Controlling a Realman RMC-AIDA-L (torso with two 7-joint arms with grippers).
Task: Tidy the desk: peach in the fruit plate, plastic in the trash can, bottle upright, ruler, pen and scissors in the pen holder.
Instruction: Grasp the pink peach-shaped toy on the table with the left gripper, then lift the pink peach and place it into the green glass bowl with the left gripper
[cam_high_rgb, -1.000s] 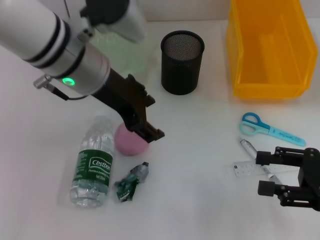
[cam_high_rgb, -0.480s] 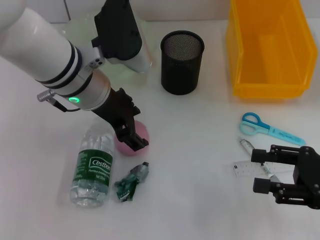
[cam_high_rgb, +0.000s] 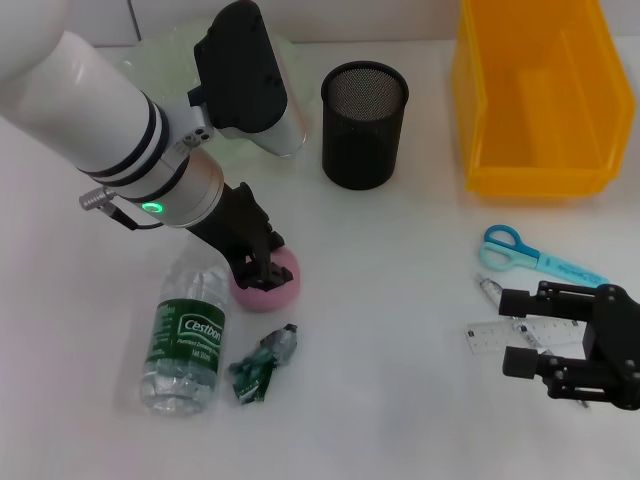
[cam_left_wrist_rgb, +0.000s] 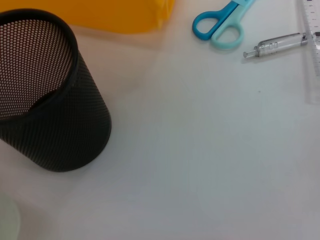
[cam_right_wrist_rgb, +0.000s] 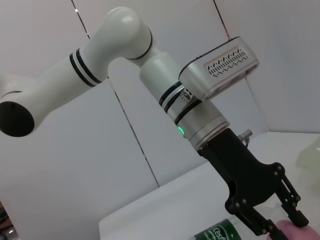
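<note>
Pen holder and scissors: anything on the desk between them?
Nothing; in the left wrist view the desk lies bare between the pen holder and the scissors.

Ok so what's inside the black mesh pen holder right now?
Nothing that shows: the pen holder looks empty in the head view, mesh wall visible down inside, though its very bottom is hidden. Scissors, pen and ruler lie on the table near the right tool.

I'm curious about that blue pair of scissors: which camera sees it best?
The head view: the whole scissors lie on the table, beyond the right gripper. The left wrist view catches only the handles. The right wrist view doesn't show them.
</note>
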